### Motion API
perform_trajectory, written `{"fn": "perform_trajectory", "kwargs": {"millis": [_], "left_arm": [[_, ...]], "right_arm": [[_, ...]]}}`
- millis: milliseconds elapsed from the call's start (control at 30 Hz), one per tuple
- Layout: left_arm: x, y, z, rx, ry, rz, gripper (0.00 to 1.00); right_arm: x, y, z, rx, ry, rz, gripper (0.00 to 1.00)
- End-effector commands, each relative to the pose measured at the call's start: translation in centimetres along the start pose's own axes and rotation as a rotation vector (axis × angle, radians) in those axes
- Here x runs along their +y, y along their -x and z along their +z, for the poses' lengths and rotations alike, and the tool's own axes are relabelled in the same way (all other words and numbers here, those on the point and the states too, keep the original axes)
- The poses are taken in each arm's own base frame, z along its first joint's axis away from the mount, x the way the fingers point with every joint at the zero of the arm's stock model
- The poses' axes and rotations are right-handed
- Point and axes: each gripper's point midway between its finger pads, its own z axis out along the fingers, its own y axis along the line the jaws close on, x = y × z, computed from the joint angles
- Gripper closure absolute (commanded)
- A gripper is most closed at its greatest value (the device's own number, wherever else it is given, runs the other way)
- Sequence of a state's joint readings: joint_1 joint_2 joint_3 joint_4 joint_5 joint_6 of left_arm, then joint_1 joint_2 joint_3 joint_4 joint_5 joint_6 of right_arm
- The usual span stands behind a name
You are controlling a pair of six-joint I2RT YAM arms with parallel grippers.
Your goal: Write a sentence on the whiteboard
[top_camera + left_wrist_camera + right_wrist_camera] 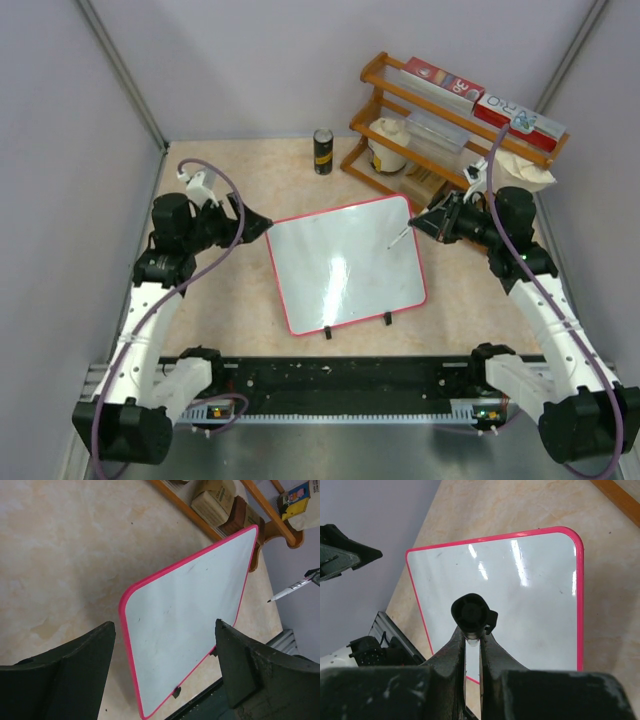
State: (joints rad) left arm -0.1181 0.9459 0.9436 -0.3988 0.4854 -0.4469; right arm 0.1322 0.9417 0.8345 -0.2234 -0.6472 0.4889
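The whiteboard [345, 265] lies flat mid-table, glossy white with a red-pink rim and two black clips on its near edge. It also shows in the left wrist view [190, 605] and the right wrist view [520, 590]. No sentence is in view; the surface carries only faint specks and glare. My right gripper [432, 222] [474, 637] is shut on a white marker [398, 237] [292, 588], whose black end [470, 612] sticks out past the fingers. The marker's tip hangs over the board's right part, seemingly above the surface. My left gripper [262, 228] [165, 625] stands open, holding nothing, by the board's far left corner.
A wooden rack [450, 120] stands at the back right with red-and-white boxes [440, 78] on top and a white jar [388, 145] inside. A black can [323, 151] stands behind the board. The black rail [340, 375] runs along the near edge. Grey walls close both sides.
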Motion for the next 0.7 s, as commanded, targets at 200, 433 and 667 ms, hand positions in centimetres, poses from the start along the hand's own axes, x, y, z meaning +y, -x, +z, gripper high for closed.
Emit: {"fn": "perform_trajectory", "kwargs": {"millis": [200, 433, 667], "left_arm": [[2.5, -2.4, -2.0, -0.007, -0.151, -0.205, 0.16], [1.2, -2.6, -2.5, -0.029, -0.308, -0.145, 0.15], [1.6, -3.1, -2.0, -0.001, -0.343, -0.072, 0.15]], "right_arm": [[1.4, 1.9, -1.2, -0.067, 0.013, -0.091, 1.00], [1.7, 2.0, -1.4, -0.072, 0.026, -0.108, 1.00], [2.6, 2.2, -1.5, -0.089, 0.066, -0.115, 1.00]]}}
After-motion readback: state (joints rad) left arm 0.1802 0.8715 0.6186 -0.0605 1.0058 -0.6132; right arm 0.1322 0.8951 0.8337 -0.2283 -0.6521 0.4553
